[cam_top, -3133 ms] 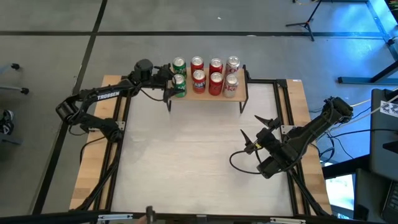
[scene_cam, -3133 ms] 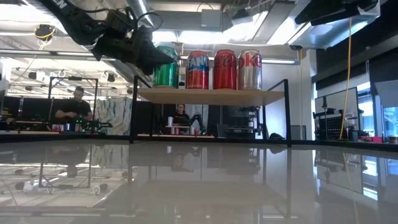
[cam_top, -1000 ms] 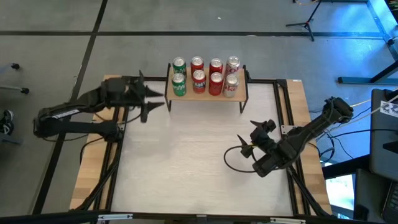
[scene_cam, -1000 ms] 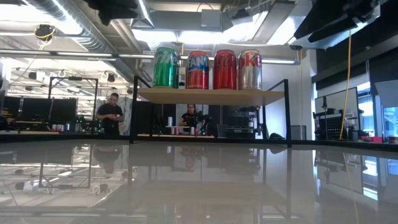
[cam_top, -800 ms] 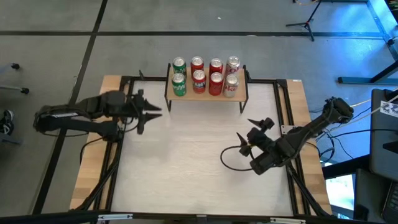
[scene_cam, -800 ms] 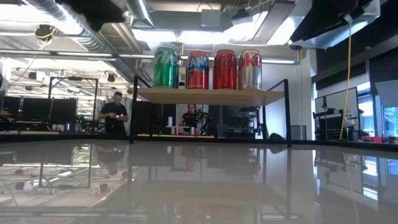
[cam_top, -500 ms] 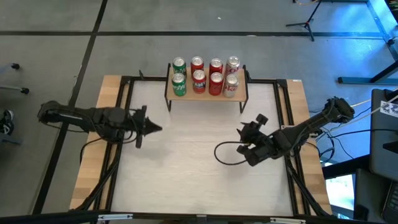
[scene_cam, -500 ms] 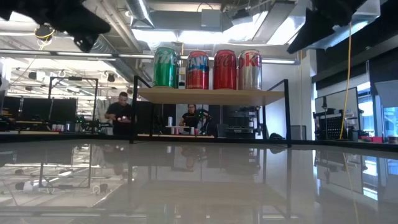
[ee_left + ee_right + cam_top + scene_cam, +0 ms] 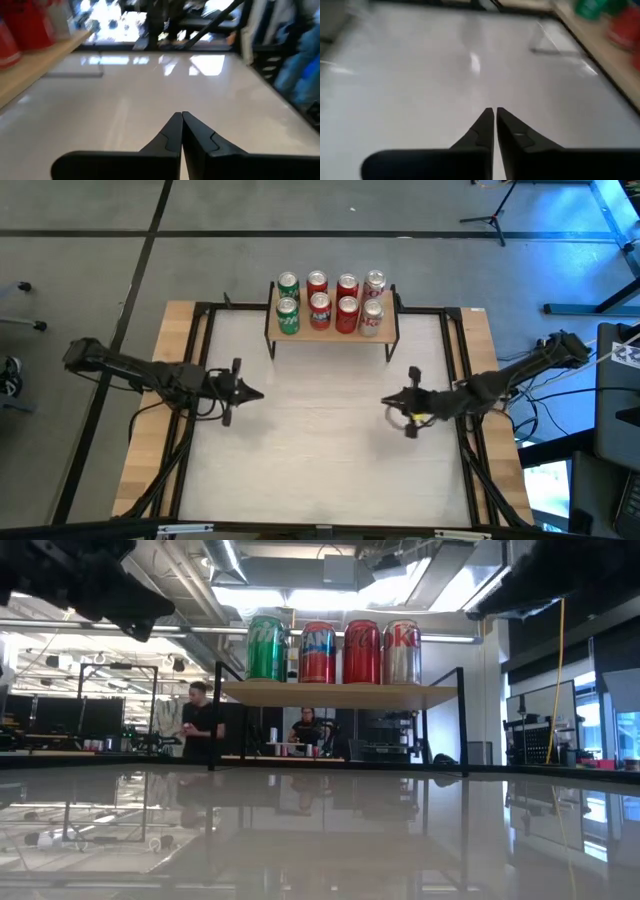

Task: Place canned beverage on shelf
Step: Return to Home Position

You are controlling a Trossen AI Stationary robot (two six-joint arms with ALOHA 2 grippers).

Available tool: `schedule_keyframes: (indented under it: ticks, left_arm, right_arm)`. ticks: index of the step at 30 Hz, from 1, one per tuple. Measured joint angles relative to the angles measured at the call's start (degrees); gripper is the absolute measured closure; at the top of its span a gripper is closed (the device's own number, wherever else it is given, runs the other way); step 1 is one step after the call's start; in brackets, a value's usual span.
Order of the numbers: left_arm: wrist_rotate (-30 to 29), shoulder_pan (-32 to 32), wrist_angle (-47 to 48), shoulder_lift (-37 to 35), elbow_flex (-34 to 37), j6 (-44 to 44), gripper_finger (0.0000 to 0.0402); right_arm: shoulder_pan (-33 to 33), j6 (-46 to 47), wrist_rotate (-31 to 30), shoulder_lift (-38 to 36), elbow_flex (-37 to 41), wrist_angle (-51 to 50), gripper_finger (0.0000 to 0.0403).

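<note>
At the far edge of the table (image 9: pixel 320 470), eight cans (image 9: pixel 331 302) are carried on the shelf (image 9: pixel 330 337). The left gripper (image 9: pixel 255 392) is held closed toward the left edge, and the right gripper (image 9: pixel 387 402) closed toward the right.

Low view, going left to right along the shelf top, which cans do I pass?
On the shelf: green can → red-and-blue can → red can → silver can.
</note>
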State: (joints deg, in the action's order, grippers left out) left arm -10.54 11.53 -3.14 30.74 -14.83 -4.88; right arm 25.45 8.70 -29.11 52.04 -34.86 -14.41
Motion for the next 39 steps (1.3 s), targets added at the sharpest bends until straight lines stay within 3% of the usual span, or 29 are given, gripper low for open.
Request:
schedule_keyframes:
  ticks: [4, 12, 17, 24, 30, 35, 39]
  left_arm:
    - [5.3, -2.42, -9.42, -0.04, 4.76, 2.37, 0.0401]
    - [8.02, -8.6, -12.63, -0.18, 9.49, 1.81, 0.0401]
    - [9.25, -9.86, -16.74, -0.74, 11.17, 2.82, 0.0401]
    - [9.55, -10.01, -20.63, -2.34, 14.43, 2.29, 0.0401]
    - [8.28, -10.01, -19.87, -5.07, 14.43, 4.36, 0.0401]
    - [6.56, -9.99, -12.42, -12.2, 14.43, 2.94, 0.0401]
    - [0.19, -10.03, -4.84, -20.69, 14.43, 1.7, 0.0401]
  right_arm:
    - [-3.04, -5.37, 9.38, -11.18, 8.78, 11.18, 0.04]
    - [-13.18, -6.33, 25.64, -28.75, 19.23, 12.63, 0.0397]
    - [-19.84, -7.52, 33.57, -35.2, 24.69, 15.59, 0.04]
    - [-24.13, -7.31, 34.46, -39.88, 31.73, 20.34, 0.0401]
    - [-24.02, -6.87, 28.67, -42.15, 34.45, 19.68, 0.0398]
    - [-24.02, -3.91, 23.13, -42.19, 34.45, 18.3, 0.0398]
    - [-24.02, -2.71, 22.15, -42.19, 34.45, 17.24, 0.0398]
